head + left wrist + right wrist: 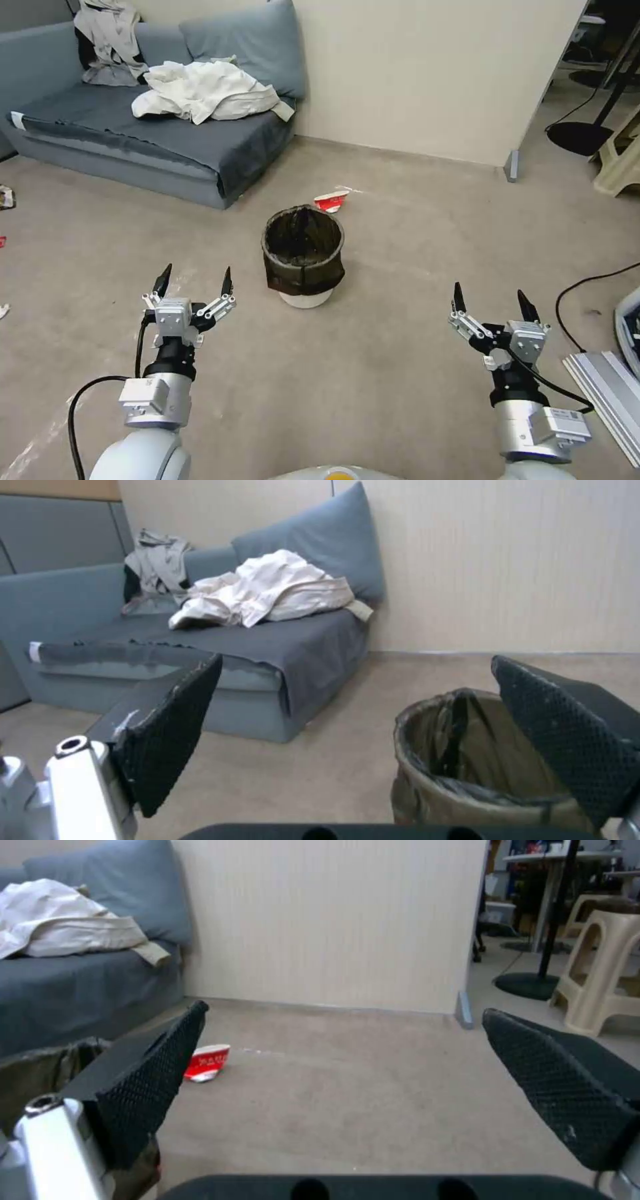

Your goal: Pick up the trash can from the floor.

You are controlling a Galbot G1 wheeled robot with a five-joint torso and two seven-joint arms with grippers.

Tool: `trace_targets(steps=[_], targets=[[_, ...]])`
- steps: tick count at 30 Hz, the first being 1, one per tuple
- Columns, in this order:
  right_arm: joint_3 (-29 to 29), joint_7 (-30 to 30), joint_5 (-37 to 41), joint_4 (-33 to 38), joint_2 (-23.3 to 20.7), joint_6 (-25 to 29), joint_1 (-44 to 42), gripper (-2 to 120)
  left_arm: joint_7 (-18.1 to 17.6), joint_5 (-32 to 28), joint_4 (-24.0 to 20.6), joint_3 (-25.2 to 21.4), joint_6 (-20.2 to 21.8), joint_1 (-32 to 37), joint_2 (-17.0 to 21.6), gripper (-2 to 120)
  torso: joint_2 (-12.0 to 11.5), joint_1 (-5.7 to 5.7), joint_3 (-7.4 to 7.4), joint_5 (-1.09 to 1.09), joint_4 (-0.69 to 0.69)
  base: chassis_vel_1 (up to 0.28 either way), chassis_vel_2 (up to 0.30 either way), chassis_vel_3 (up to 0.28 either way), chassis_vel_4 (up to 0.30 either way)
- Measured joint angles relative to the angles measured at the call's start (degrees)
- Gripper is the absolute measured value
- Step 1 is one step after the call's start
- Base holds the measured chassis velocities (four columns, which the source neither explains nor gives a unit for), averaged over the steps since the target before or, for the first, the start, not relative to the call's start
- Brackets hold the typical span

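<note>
The floor (400, 373) is a flat beige-grey matte surface with a few faint pale marks. A grey sofa (133, 140) stands against the cream wall (427, 73) beyond the trash can, with a heap of pale cloth (207, 93) on its seat and a grey garment (110, 40) draped over its back. Past the end of the wall, well apart from the trash can, a beige stool (600, 975) stands near a black lamp base (579, 137). A black cable (587, 293) curls on the floor on the right side.

The trash can (303, 257) stands upright on the floor, ahead of the robot and between its two arms — a small round white bin with a dark translucent bag (467, 750) folded over its rim. What can be seen of its inside is bag lining alone. A small red and white wrapper (331, 200) lies on the floor just behind the trash can, toward the wall.

The left gripper (195, 279) hangs above the floor, near the trash can on its left, jaws released and spread wide. The right gripper (492, 297) is held farther off on the trash can's other side, jaws likewise apart — neither touches the trash can
</note>
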Motion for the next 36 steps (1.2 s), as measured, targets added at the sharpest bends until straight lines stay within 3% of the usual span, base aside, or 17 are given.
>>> trace_targets(steps=[19, 27, 31, 36], targets=[[-0.30, 0.19, -0.07, -0.60, 0.00, -0.06, 0.43, 100, 0.47, -0.06, 1.58, 0.06, 0.94, -1.39, -0.01, 100, 0.00, 0.00, 0.00, 0.00, -0.01, -0.137, 0.138, 0.133, -0.140], [-0.16, 0.62, 0.28, -1.21, -0.01, 0.12, 1.16, 100, 1.49, -2.51, 5.11, 0.12, 7.33, -7.61, 0.80, 100, 0.00, 0.00, 0.00, -0.01, -0.01, -0.036, 0.033, 0.029, -0.035], [-0.33, 1.25, 1.53, -3.07, -0.01, 0.19, 2.44, 100, 1.70, -7.15, 9.83, 1.79, 14.50, -14.66, 2.84, 100, 0.00, 0.00, 0.00, 0.00, -0.01, 0.000, 0.000, 0.000, 0.000], [-0.15, 1.32, 2.06, -4.27, -0.03, -0.04, 3.52, 100, 1.67, -9.53, 12.65, 3.82, 17.97, -18.86, 3.49, 100, 0.00, 0.00, 0.00, -0.01, 0.00, 0.000, 0.000, 0.000, 0.000]])
